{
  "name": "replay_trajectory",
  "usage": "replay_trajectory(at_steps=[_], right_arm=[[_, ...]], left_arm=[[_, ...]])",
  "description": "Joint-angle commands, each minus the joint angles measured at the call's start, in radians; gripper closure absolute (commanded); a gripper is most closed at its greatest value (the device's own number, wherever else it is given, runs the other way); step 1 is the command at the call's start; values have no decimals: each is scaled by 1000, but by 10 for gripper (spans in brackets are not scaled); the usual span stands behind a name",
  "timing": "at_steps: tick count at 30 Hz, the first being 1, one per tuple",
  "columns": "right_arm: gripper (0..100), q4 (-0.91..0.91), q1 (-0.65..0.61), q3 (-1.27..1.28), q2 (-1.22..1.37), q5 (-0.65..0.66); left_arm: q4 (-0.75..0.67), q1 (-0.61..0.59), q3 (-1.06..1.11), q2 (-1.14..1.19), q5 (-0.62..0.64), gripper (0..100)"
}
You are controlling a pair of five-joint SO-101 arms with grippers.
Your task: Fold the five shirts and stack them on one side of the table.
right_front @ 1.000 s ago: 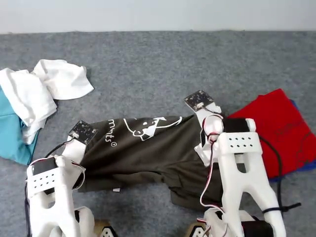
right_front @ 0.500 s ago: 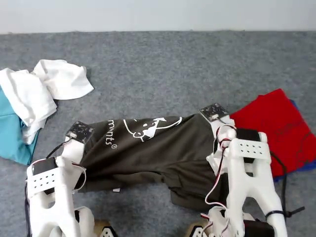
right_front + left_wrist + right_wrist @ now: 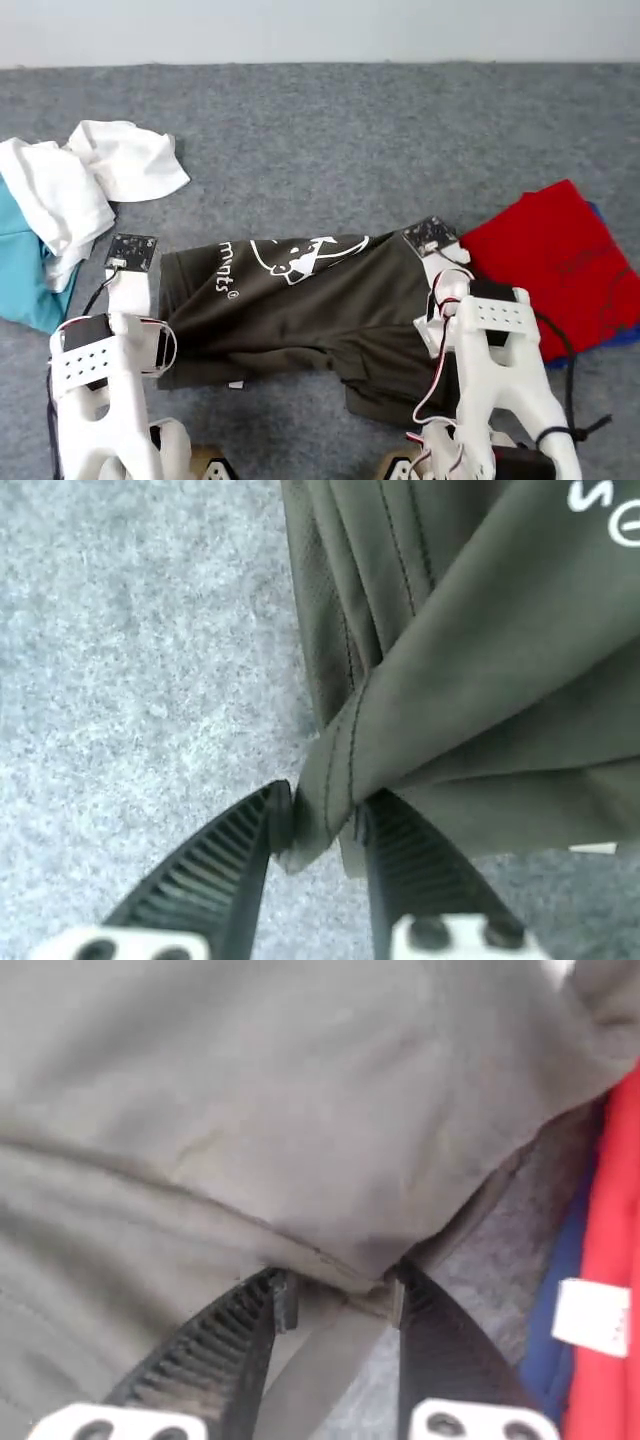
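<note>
The left gripper [image 3: 322, 815] is on the side away from the red shirt [image 3: 550, 260], part open at the far edge of the olive shirt [image 3: 300, 300]. The near hem is being closed on by the right gripper [image 3: 341, 1298]. Even tension should be kept so wrinkles are flattened.

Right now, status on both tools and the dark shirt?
Left tool part open at dark shirt edge. Right tool closing on opposite edge. Shirt stretched out between them. Red shirt lies close beside right tool.
</note>
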Motion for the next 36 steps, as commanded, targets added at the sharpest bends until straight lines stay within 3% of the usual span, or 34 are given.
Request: replay_trajectory(at_steps=[1,4,10,16,23,36], right_arm=[[925,-36,7,0,-27,9],[993,-30,12,2,-27,14],[988,-19,16,17,-35,17],[988,199,42,-31,-45,64],[988,280,163,-43,-163,123],[988,384,189,-152,-183,129]], left_arm=[[3,-6,-31,-18,11,885],[3,-6,-30,-18,11,885],[6,-6,-30,-18,11,885],[8,-6,-30,-18,11,885],[8,-6,-28,-17,11,885],[9,-6,-28,-14,11,885]])
